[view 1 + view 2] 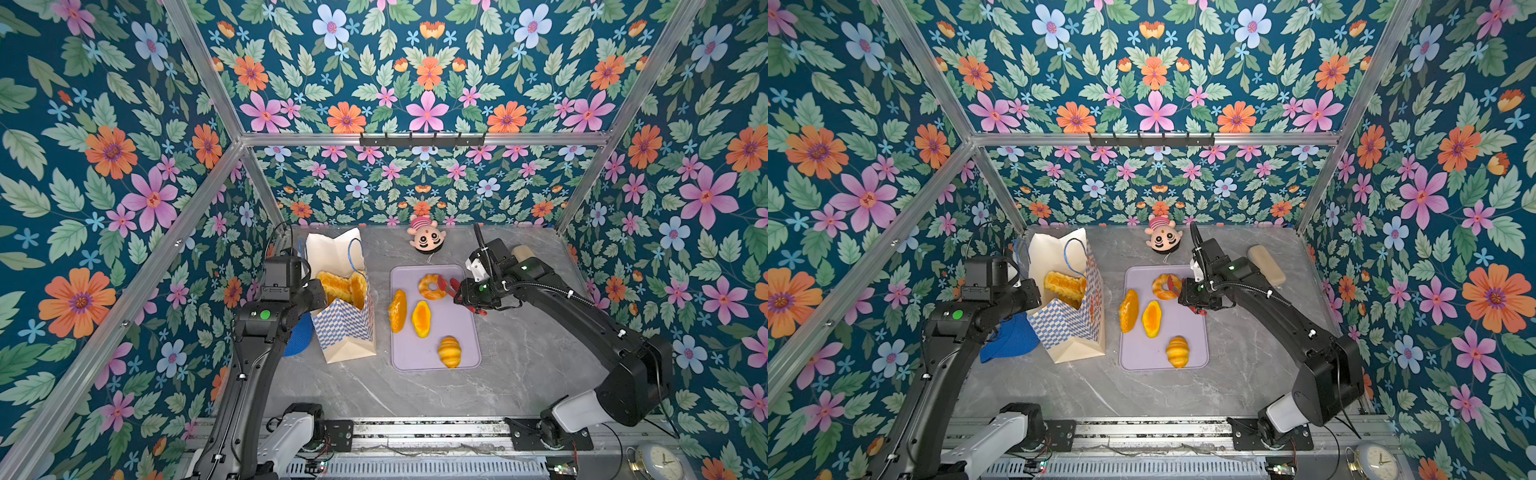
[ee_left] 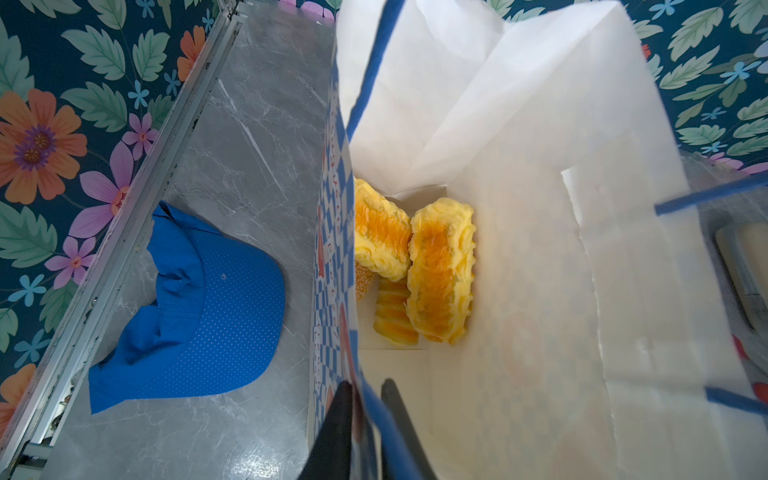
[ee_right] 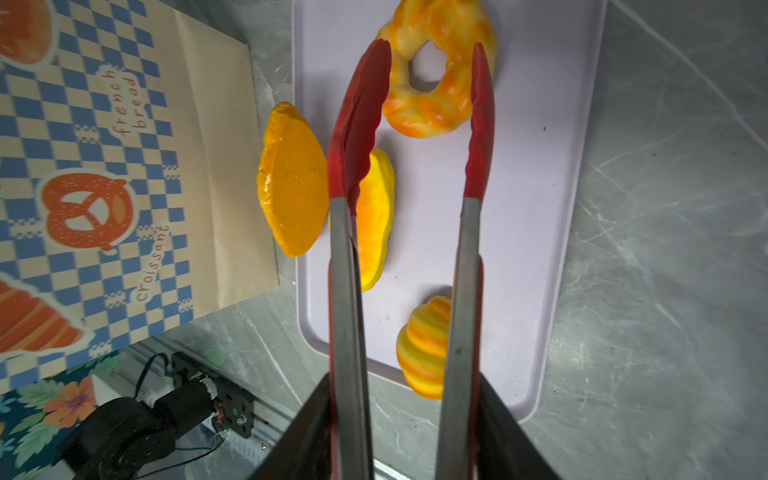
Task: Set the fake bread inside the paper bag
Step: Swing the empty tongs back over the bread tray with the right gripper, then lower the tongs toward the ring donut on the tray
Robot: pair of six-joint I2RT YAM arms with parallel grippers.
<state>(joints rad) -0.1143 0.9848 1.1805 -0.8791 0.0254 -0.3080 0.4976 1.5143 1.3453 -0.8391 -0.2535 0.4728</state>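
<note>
I am gripping red-tipped tongs [image 3: 345, 257] in my right gripper [image 3: 405, 419], their tips standing apart over the ring doughnut [image 1: 432, 295] at the tray's [image 1: 457, 332] far end, left of my wrist. My left gripper [image 2: 368, 419] is clamping the paper bag's [image 1: 345, 328] left rim. Its wrist view is showing that pinch and the loaves [image 2: 440, 270] lying at the bottom.

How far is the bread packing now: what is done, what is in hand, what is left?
Done: at least three bread pieces lie inside the paper bag, whose rim the left gripper pinches.
In hand: the right gripper holds tongs, whose open tips straddle the ring doughnut, not yet lifted.
Left: that doughnut, two flat ovals and the croissant, all on the tray.
</note>
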